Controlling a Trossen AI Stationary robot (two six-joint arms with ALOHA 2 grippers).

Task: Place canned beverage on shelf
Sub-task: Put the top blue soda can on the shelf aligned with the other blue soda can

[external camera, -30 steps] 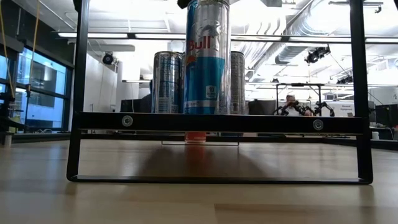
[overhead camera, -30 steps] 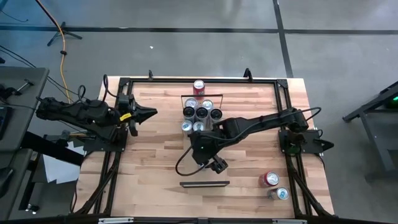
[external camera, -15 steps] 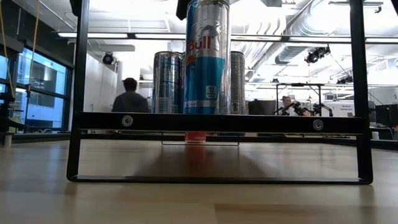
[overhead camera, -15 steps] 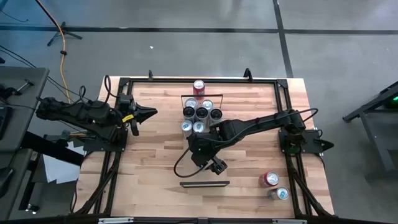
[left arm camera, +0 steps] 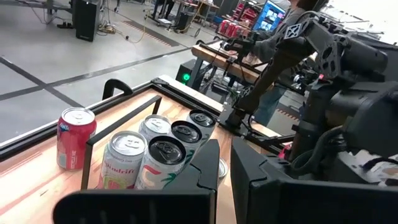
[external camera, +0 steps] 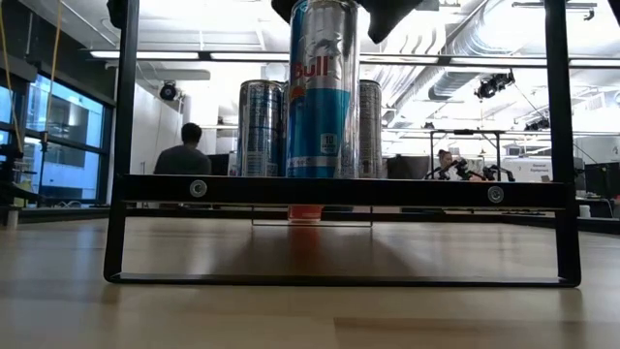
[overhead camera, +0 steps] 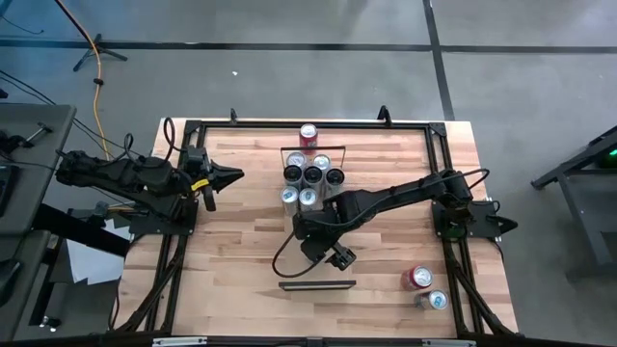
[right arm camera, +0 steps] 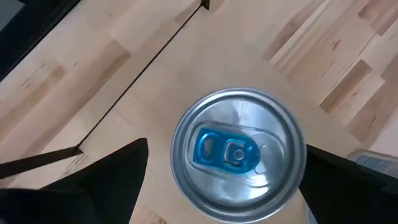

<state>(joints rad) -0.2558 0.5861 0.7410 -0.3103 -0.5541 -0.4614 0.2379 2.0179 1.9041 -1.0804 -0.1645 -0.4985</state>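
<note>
Spread wide, my right gripper's [right arm camera: 221,186] two dark matte fingers [right arm camera: 93,180] stand either side of the blue Red Bull can [right arm camera: 239,155], directly above its round silver lid with the blue pull tab; I cannot tell whether they touch it. That can [external camera: 323,92] is tall and slim, glossy blue and silver, standing upright on the shelf [right arm camera: 155,93], a pale smooth-grained wooden plank. From table height the shelf shows a thin black metal rail [external camera: 339,191] crossing below the can, with a screw head near each end.

Farther along the shelf, a cluster of cans [overhead camera: 310,178] stands with their round silver tops up, and a red soda can [overhead camera: 308,134] stands just past them at the table's far edge. Two more cans [overhead camera: 424,287] sit well to the right of the shelf.

Left of the cluster, my left gripper [overhead camera: 229,174] waits, fingers pressed together.

Far behind the table, a person [external camera: 182,153] shows in the room.
</note>
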